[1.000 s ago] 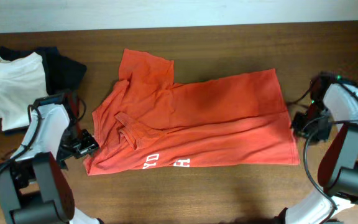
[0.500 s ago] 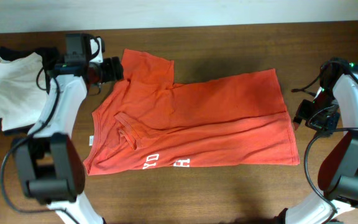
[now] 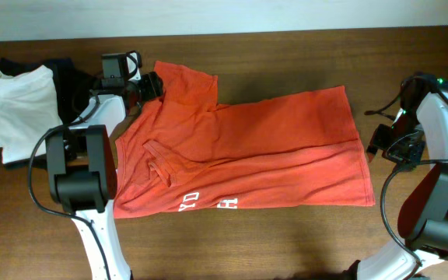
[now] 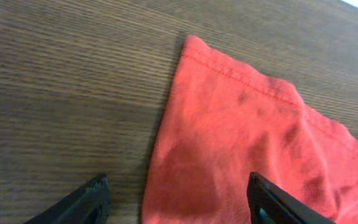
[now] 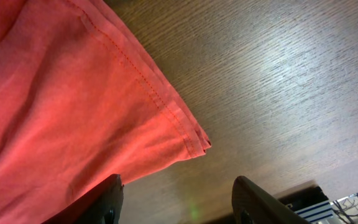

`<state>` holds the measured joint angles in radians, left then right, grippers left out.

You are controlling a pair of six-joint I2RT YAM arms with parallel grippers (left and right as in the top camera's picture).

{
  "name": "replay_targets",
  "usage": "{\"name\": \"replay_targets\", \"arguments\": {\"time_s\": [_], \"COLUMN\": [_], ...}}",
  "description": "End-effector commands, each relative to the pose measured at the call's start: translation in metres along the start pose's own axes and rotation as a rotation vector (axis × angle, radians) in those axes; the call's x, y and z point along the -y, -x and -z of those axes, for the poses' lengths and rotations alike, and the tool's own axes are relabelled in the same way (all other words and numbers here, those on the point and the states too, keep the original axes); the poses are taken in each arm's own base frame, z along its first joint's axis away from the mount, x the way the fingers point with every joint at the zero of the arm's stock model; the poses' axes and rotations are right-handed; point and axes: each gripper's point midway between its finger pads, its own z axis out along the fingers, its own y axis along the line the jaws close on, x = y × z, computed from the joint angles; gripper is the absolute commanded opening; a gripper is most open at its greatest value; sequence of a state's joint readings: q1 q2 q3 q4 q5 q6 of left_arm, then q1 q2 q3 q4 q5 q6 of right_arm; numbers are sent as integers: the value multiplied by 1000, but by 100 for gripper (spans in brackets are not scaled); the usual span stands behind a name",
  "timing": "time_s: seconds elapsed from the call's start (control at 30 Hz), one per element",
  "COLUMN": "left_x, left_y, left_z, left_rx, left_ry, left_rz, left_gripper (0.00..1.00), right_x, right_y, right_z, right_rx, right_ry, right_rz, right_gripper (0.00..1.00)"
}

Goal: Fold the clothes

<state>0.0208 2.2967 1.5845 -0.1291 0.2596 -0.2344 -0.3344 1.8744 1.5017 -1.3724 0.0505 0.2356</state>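
Note:
The orange-red T-shirt (image 3: 239,152) lies spread and partly folded across the wooden table (image 3: 286,241), with white lettering near its front edge. My left gripper (image 3: 148,85) is open at the shirt's far left sleeve corner. In the left wrist view the open jaws (image 4: 176,202) straddle the edge of that sleeve (image 4: 229,143). My right gripper (image 3: 376,149) is open beside the shirt's right hem. In the right wrist view the open jaws (image 5: 179,202) hover over bare wood just off the hem corner (image 5: 194,140).
A folded white garment (image 3: 18,109) lies on dark folded garments (image 3: 72,82) at the far left of the table. A pale wall edge runs along the table's back.
My left arm swung from the shirt's front left corner up to the far left sleeve, then moved a little right onto it. The right arm shifted slightly early on, then held still.

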Motion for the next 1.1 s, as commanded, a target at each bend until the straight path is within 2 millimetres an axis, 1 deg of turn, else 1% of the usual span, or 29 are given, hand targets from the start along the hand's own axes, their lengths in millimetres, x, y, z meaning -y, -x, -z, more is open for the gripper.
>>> {"name": "replay_targets", "arguments": {"time_s": [0.0, 0.07, 0.1, 0.17, 0.2, 0.23, 0.27, 0.3, 0.33, 0.37, 0.4, 0.47, 0.5, 0.53, 0.63, 0.67, 0.7, 0.73, 0.77, 0.83, 0.9, 0.97, 1.07], "left_x": [12, 21, 24, 25, 23, 23, 21, 21, 21, 22, 26, 34, 36, 36, 32, 30, 27, 27, 26, 25, 24, 20, 18], "left_y": [-27, -33, -36, -37, -36, -36, -32, -26, -21, -8, 4, 17, 17, 11, -11, -21, -31, -35, -38, -43, -48, -50, -54], "left_z": [-16, -18, -19, -19, -18, -18, -17, -14, -10, -2, 8, 26, 31, 38, 42, 43, 45, 46, 47, 48, 50, 50, 51], "left_rx": [-83, -100, -109, -113, -111, -109, -103, -93, -83, -58, -30, -8, -16, -51, -144, -184, -226, -241, -255, -275, -296, -302, -317], "left_ry": [-70, -77, -79, -79, -78, -77, -76, -75, -76, -78, -83, -88, -86, -77, -54, -44, -33, -29, -25, -19, -14, 13, 22], "left_rz": [30, 20, 16, 16, 18, 20, 21, 22, 22, 19, 13, 7, 9, 20, 49, 61, 74, 78, 83, 89, 95, 95, 99], "left_gripper": [65, 56, 53, 32, 15, 12, 7, 5, 5, 5, 5, 5, 5, 5, 5, 5, 5, 5, 5, 5, 5, 5, 5], "right_x": [2, 2, 2, 2, 2, 2, 2, 2, 1, 0, -8, -41, -51, -73, -103, -114, -130, -136, -143, -146, -153, -161, -168], "right_y": [3, 3, 3, 3, 3, 3, 3, 4, 5, 8, 13, 28, 34, 53, 84, 97, 112, 120, 130, 155, 170, 181, 193], "right_z": [9, 9, 9, 9, 9, 9, 9, 9, 9, 9, 10, 16, 19, 28, 39, 41, 37, 33, 25, 2, -13, -21, -21], "right_rx": [32, 32, 32, 32, 32, 32, 33, 36, 40, 53, 72, 139, 174, 275, 438, 490, 544, 562, 575, 593, 608, 637, 685], "right_ry": [7, 7, 7, 7, 7, 7, 7, 8, 9, 13, 57, 225, 261, 306, 307, 313, 322, 319, 325, 328, 344, 363, 381], "right_rz": [-13, -13, -12, -13, -12, -13, -12, -13, -13, -13, 17, 145, 177, 244, 307, 322, 343, 349, 349, 243, 213, 202, 198], "right_gripper": [60, 60, 60, 60, 60, 61, 64, 64, 64, 64, 65, 64, 65, 65, 66, 66, 70, 71, 74, 75, 75, 75, 74]}}
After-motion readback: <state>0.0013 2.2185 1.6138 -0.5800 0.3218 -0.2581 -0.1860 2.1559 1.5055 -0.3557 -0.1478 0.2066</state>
